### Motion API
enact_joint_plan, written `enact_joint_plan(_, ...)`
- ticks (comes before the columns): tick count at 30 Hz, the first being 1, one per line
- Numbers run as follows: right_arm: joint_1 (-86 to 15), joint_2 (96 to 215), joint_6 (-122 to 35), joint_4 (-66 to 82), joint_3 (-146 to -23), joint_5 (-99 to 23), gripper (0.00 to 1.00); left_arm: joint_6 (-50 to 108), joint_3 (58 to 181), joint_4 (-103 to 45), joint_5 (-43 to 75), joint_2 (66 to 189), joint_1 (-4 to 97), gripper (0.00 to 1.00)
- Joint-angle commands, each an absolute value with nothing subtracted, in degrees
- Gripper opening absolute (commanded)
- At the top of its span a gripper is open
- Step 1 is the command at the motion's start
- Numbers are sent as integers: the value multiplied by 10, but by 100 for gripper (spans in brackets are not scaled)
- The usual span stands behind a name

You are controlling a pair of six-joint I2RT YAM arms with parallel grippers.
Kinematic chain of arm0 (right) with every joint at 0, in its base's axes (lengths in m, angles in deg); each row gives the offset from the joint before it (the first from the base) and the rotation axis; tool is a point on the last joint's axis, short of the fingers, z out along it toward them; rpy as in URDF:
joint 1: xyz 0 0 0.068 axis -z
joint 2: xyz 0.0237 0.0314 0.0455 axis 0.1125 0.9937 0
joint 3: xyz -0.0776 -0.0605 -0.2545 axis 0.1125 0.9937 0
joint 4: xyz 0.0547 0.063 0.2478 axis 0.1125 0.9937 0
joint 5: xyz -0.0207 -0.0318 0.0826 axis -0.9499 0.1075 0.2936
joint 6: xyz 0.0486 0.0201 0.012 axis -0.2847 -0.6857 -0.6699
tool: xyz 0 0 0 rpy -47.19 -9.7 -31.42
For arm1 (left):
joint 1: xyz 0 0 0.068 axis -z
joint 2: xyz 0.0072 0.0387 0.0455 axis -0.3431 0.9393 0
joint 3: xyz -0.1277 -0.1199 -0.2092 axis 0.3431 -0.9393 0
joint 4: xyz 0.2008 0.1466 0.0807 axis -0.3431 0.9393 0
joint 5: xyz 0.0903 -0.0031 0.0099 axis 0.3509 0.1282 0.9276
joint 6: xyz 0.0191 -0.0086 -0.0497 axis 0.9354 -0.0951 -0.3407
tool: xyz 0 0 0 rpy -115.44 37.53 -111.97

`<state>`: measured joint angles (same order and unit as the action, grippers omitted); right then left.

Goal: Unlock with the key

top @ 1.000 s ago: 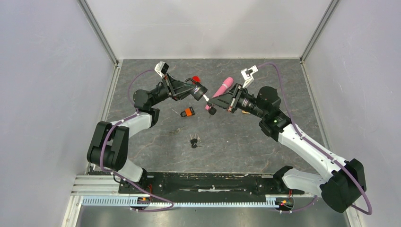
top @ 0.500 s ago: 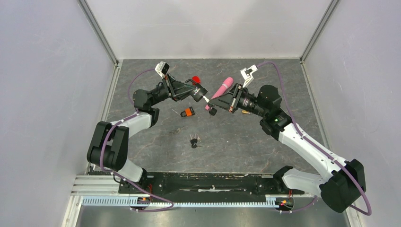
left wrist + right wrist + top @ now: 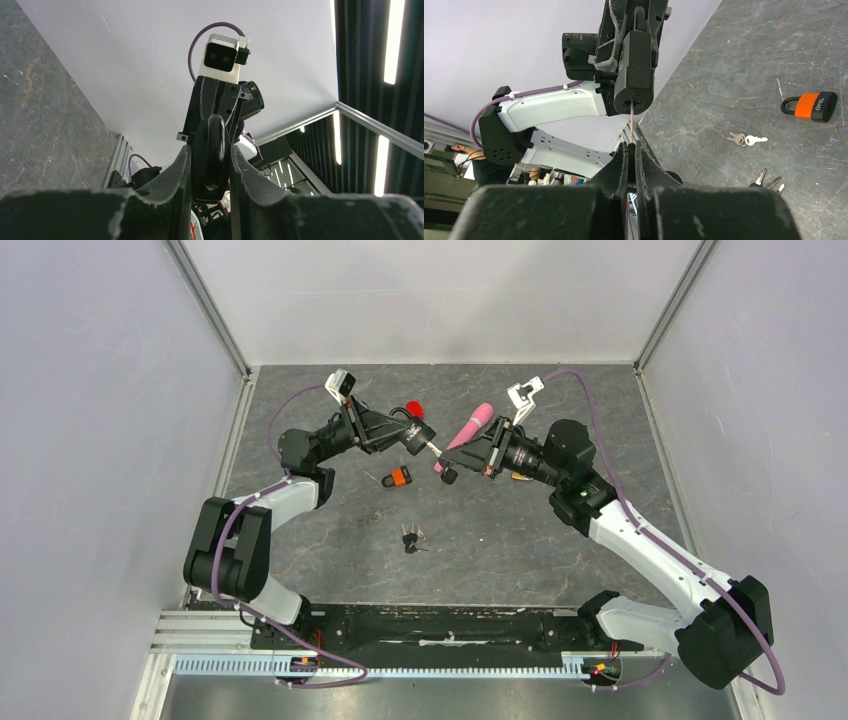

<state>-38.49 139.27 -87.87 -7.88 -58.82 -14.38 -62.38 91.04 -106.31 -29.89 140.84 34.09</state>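
Key [image 3: 631, 122]: thin metal blade, held up off the counter [image 3: 520, 540] in the gap between the two arms, toward the far half of the work area. Right pincer [image 3: 631, 150] is closed tight on the key's head, fingers pressed together with the blade standing out past them and a dark round part sticking out at their near side. The blade tip meets the keyhole in the bottom face of the black padlock [image 3: 634, 65]; how far in it sits cannot be told. The key and the lock body are in one straight line. Black padlock is also in the air, clamped at its sides by the left pincer [image 3: 210, 165], keyhole end turned toward the right arm. In the left wrist view the dark loop of the shackle shows between the two fingers. From above, the two pincers point at each other nose to nose, with the key bridging the short gap. On the counter, just to the near side of the left pincer, an orange padlock [image 3: 400, 477] lies flat, shackle pointing left. Nearer the arm bases lies a pair of small silver keys [image 3: 374, 517], and a little beyond them toward the bases a bunch of dark-headed keys [image 3: 410, 538]; the two sets are apart from each other and from the orange padlock. A pink stick [image 3: 470, 427] lies slanted just behind the right pincer. A red knob [image 3: 414, 407] shows behind the left pincer, partly hidden.
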Motion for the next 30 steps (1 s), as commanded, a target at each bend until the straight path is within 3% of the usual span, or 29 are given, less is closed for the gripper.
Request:
enact_joint_plan(1, -391, 1390, -879, -118, -598, -145, 0, -653, 930, -1120, -287, 1381, 333, 2)
enact_joint_plan(30, -408, 1383, -877, -111, -604, -208, 0, -665, 929, -1127, -297, 1367, 333, 2)
